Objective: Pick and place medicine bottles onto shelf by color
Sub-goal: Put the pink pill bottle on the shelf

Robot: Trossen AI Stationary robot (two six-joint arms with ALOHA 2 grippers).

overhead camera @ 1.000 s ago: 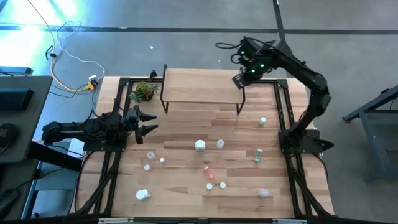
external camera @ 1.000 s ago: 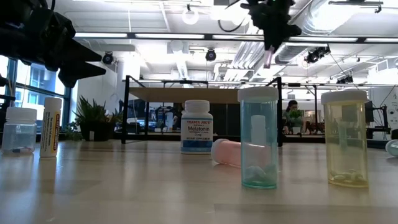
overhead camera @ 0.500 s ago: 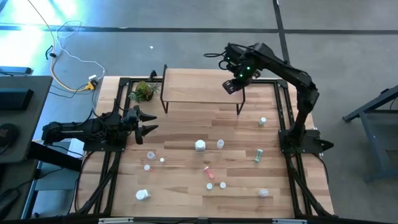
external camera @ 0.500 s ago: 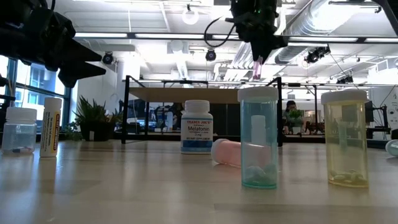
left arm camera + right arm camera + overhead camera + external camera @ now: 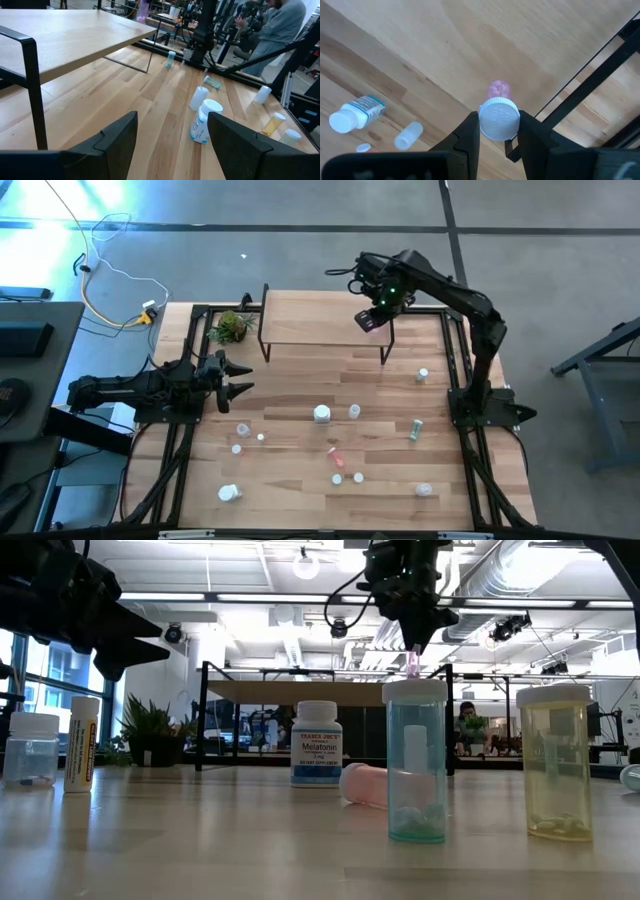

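My right gripper hangs over the right end of the shelf, shut on a small pink bottle with a white cap. In the low view the pink bottle hangs under the gripper, just above the shelf top. My left gripper waits open at the table's left side, touching nothing. Several small bottles stand or lie on the tabletop: a white jar, a green bottle and a pink bottle lying on its side. My right gripper pinches the white cap's sides between its two fingers, coming from above and pointing down. The pink body hangs upright below the fingers, above the shelf's right end; whether its bottom touches the plank I cannot tell.
A small potted plant stands by the shelf's left legs. Black frame rails run along the table's left and right sides. In the low view a green bottle and a yellow bottle stand close to the camera.
My right gripper has carried the pink bottle toward the table's left along the shelf's right end and has come down toward the shelf top, staying shut on the cap and pointing down.
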